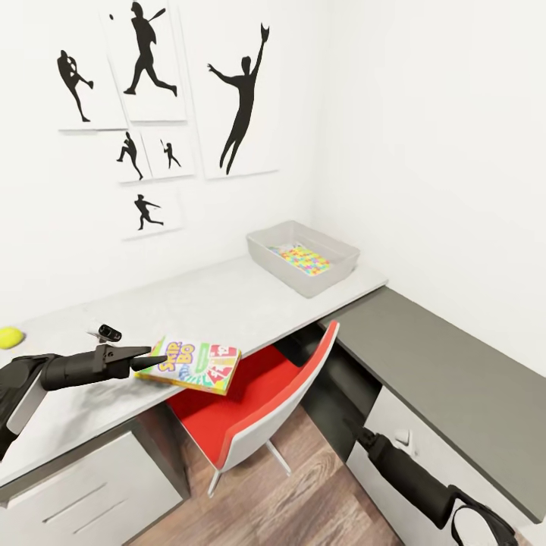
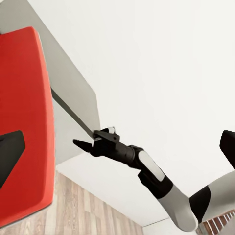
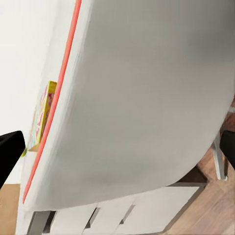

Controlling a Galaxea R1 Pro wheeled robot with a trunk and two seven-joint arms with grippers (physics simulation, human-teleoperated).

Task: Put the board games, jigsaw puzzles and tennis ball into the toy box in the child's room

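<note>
SKIP-BO board game (image 1: 199,365) lying with its near end by the left gripper (image 1: 145,359), overhanging the table (image 1: 227,299) edge.

Left fingers are wide open, holding nothing; right gripper (image 2: 83,145): grip undeterminable. Box judged light, stiff, slick; short-edge hold advised. Toy box (image 1: 334,267) lies at 2 o'clock.

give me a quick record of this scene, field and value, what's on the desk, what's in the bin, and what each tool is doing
desk: long, pale grey, against the white wall
bin: far end of desk, holds one puzzle
SKIP-BO box: at desk's front edge, one corner overhanging
ball: on desk, at the head view's left edge
chair: red seat, pushed under desk
left tool: at the SKIP-BO box's near end; open, holds nothing
right tool: low by the dark side desk, holds nothing; open or shut unclear
</note>
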